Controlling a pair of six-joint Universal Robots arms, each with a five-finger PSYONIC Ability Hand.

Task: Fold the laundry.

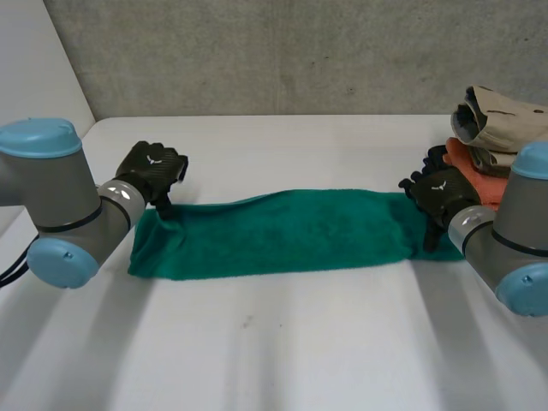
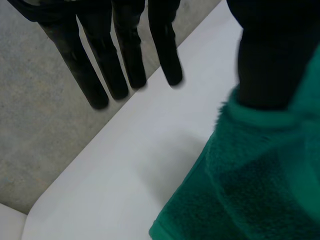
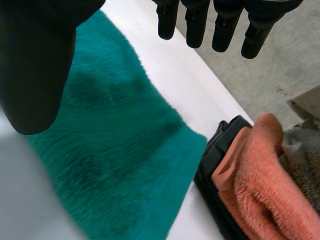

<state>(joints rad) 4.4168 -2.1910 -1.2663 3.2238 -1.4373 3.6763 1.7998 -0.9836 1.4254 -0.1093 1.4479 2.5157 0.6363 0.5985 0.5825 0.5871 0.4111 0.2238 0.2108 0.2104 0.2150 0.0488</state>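
Fluffy green terry towel (image 1: 274, 233) lies as a long narrow band across the white table (image 1: 282, 342); its long axis runs arm to arm, with one short end at each hand. Left hand (image 1: 152, 169) sits at the far corner of its end; fingers (image 2: 100, 65) are straight and spread over bare table, thumb (image 2: 270, 55) is down at the towel's edge, nothing pinched. Right hand (image 1: 441, 193) is over the opposite end; fingers (image 3: 225, 25) are straight, thumb (image 3: 35, 65) held apart above the cloth, no grip either. Judgement: the next fold goes end to end along that axis; each hand is equally near its own end, and both must close on a corner first. Room: open table on the near side; the right end is tight, with a stack of folded orange towel (image 1: 479, 175), black cloth (image 3: 220, 150) and beige garment (image 1: 505, 120) just beside it; snag risk there.
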